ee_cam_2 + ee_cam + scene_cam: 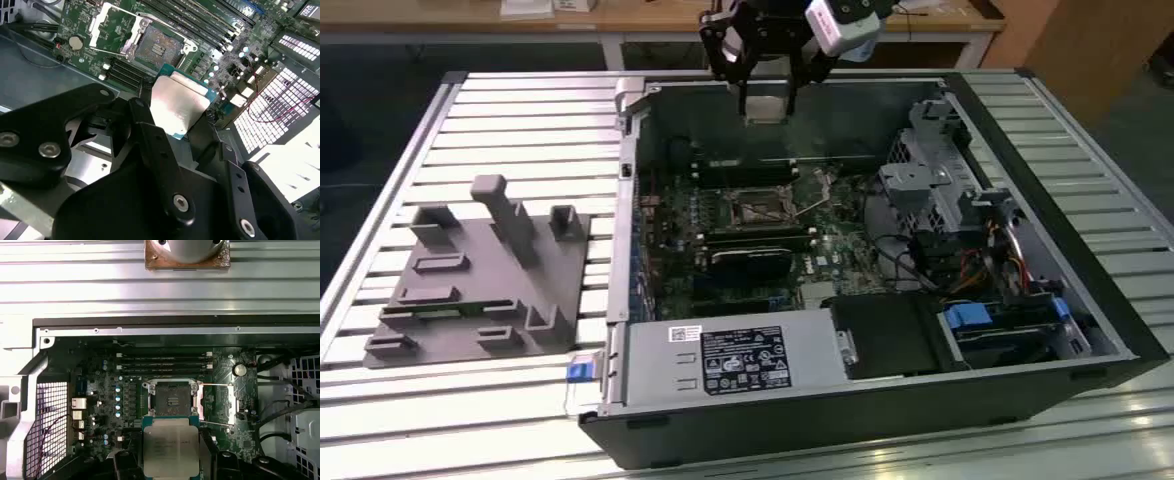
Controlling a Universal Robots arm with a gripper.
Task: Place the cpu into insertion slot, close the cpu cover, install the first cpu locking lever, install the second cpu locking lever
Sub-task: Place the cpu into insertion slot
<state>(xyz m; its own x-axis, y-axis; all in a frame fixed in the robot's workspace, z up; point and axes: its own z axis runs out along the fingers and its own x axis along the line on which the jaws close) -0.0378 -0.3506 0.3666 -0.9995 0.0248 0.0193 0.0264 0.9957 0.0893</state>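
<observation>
My gripper (pixel 766 104) hangs above the board of the open computer case (pixel 1107 330), shut on the cpu (pixel 765 112). The cpu (pixel 178 102) is a silvery square chip clamped by its edges between the black fingers (pixel 146 117). In the first wrist view the cpu (pixel 171 447) sits just short of the insertion slot (pixel 171 399), well above the board. The insertion slot (pixel 754 208) lies bare, its dark centre showing (pixel 157 46). Beside the slot, the cpu cover (pixel 132 39) stands swung open. Thin locking levers (pixel 216 385) stick out on that side.
Long black memory slots (pixel 747 240) flank the socket. A power supply (pixel 734 362) fills the case's near end, and drive bays with cables (pixel 961 215) line the exterior view's right. A grey holder block (pixel 480 275) rests on the slatted table (pixel 520 110) at that view's left.
</observation>
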